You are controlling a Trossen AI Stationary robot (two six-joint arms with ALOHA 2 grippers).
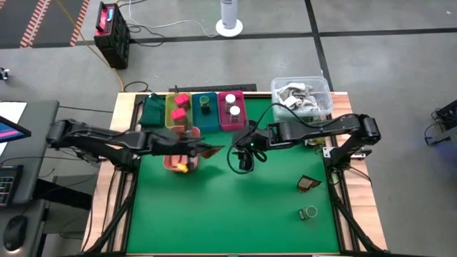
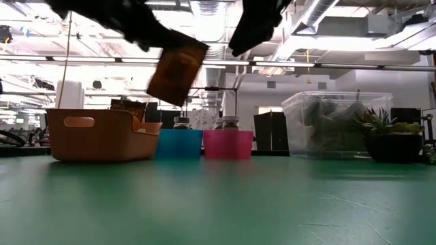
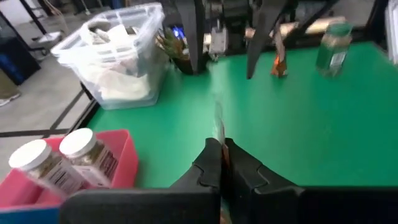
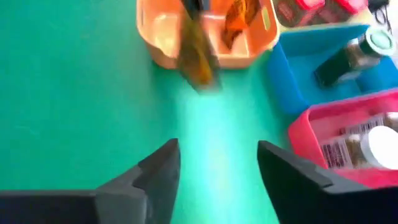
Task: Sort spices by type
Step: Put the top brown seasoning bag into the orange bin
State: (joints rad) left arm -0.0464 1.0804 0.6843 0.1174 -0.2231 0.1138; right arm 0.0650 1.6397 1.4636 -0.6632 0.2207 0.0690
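My left gripper [image 1: 202, 149] is shut on a brown wedge-like packet [image 2: 177, 67], in the air beside the salmon tray [image 1: 171, 161]. My right gripper [image 4: 217, 165] stands open just to the packet's right, with nothing between its fingers. The yellow tray [image 1: 173, 114] holds pink blocks, the teal tray [image 1: 207, 118] a dark green jar, and the magenta tray [image 1: 231, 123] two white-capped jars [image 3: 59, 163]. Another brown packet [image 1: 308, 183] and a jar [image 1: 308, 213] lie on the mat at the near right. My left gripper pinches the brown packet between its two fingers at the packet's upper left edge [image 2: 162, 49]. The fingers come from the table's left, slanting a little down. The packet [image 3: 219, 127] shows edge-on past the fingertips in the left wrist view and hangs tilted, clear of the table.
A clear plastic tub [image 1: 301, 96] stands at the far right corner, with a small plant [image 2: 390, 133] beside it. A brown packet [image 4: 239, 18] lies in the salmon tray. The green mat [image 1: 235, 214] lies bare toward the near edge. Both arms meet near the table's middle.
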